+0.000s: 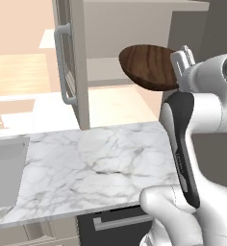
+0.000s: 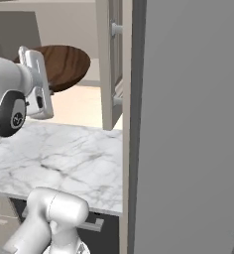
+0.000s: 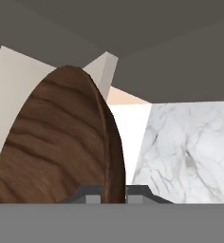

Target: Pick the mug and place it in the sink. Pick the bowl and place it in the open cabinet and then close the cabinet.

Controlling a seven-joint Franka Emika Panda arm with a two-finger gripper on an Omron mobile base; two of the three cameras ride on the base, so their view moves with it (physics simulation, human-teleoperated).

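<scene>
Hand view: gripper (image 3: 115, 193) fingers pinch the bowl (image 3: 61, 147) rim above the counter (image 3: 190, 152)

1 bowl (image 1: 146, 65), 1 sink (image 1: 5, 168), 2 open cabinet doors (image 1: 69, 62), 1 counter (image 1: 96, 163)

White, smooth, round arm (image 1: 202, 158) with fat tube parts. Long black strip down one part, with tiny pale writing on it. Dark round cap with a small white mark at a joint. Boxy white hand piece at the top. Small dark finger tips (image 3: 92, 195).
</scene>
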